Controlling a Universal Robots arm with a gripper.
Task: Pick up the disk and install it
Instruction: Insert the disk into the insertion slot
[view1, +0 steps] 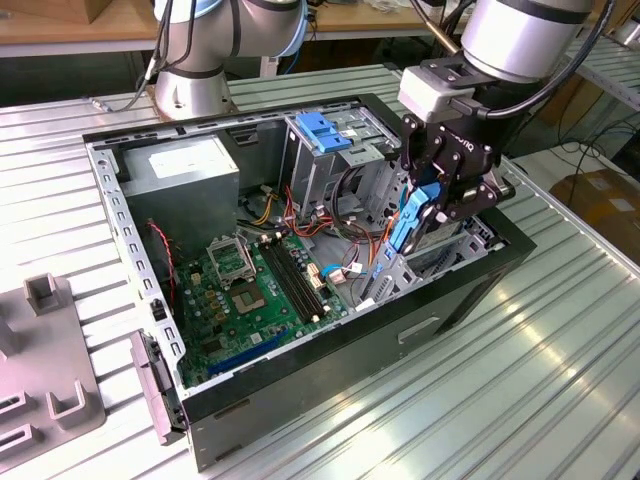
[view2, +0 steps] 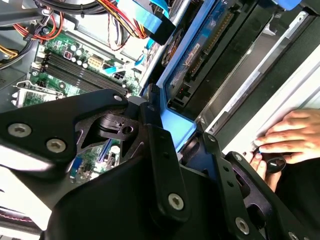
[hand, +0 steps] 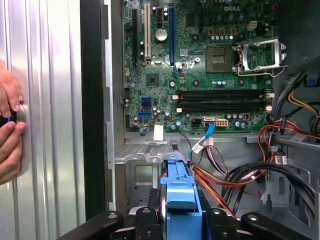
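The disk (view1: 405, 230), just one, stands on edge, clamped by the single end effector (view1: 428, 203) at one open computer case (view1: 300, 385).

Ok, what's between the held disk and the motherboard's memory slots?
In the first wrist view, between the disk and the memory slots lie a grey metal ledge, a thin blue cable and loose coloured wires.

Arm (view1: 520, 35) reaching in from above, pincer (view1: 430, 205) pointing downward, slightly tilted, clamped on the disk (view1: 405, 225)
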